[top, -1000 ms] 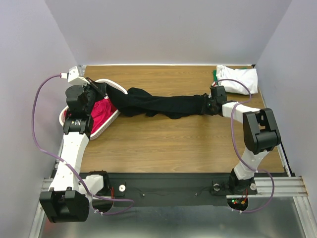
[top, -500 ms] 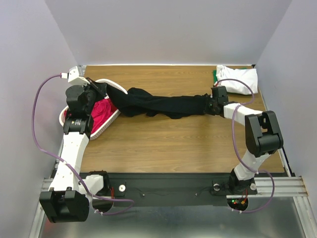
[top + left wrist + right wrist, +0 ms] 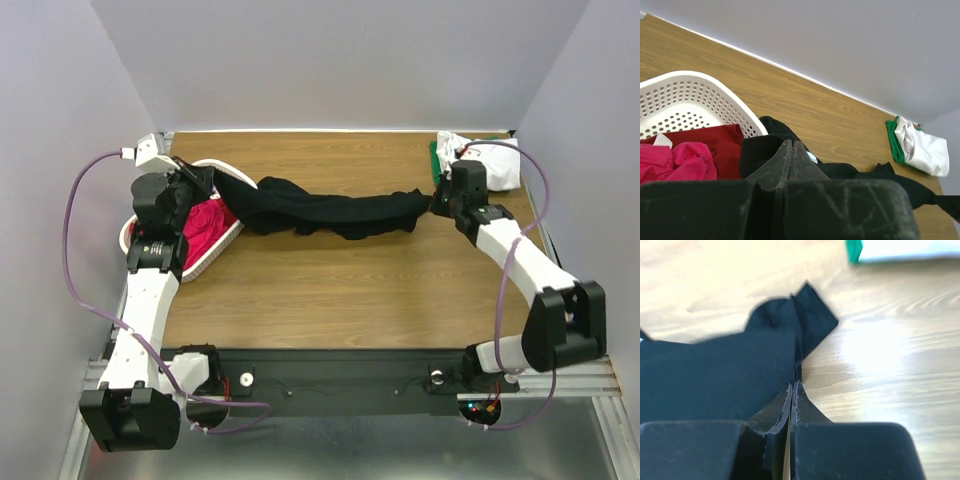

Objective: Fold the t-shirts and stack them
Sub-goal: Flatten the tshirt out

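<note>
The black t-shirt is stretched in a long bunched band across the table, from the basket to the right side. My left gripper is over the basket's right rim, shut on the shirt's left end. My right gripper is shut on the edge of the shirt's right end, low over the wood. Pink and red t-shirts lie in the white lattice basket. A white t-shirt lies folded on a green one at the back right corner.
The basket sits tilted at the left edge, with red and pink fabric in it. The white and green stack is just behind my right gripper. Walls close the table on three sides.
My right arm has swung its elbow out to the right and its wrist has moved slightly back and right. The black t-shirt's right end has followed. The left arm has not moved.
</note>
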Robot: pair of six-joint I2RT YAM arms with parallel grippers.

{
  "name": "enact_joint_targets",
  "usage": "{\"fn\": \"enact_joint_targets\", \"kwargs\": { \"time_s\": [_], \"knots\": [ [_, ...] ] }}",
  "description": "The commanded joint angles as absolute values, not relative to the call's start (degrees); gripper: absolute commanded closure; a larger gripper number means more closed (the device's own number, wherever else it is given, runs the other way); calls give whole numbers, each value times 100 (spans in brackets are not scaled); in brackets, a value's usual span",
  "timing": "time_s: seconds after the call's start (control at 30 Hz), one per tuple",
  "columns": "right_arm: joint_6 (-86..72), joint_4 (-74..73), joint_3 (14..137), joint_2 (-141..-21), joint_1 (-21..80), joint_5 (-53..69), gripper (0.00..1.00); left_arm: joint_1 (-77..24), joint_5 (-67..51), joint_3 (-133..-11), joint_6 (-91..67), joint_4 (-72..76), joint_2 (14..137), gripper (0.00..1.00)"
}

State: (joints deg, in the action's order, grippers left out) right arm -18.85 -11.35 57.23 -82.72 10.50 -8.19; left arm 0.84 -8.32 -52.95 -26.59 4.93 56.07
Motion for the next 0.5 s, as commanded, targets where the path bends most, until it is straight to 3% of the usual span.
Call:
{"fn": "enact_joint_targets", "kwargs": {
  "time_s": [0.0,0.47],
  "knots": [
    [-1679,-1459,6090,-7419,1002,-1143,100,97,-826,-5335,-2628,888,5335,100],
    [-1169,-2399,7953,-6003,1002,-1055,100,97,-1388,-6502,-2233,343,4650,100]
  ]
}}
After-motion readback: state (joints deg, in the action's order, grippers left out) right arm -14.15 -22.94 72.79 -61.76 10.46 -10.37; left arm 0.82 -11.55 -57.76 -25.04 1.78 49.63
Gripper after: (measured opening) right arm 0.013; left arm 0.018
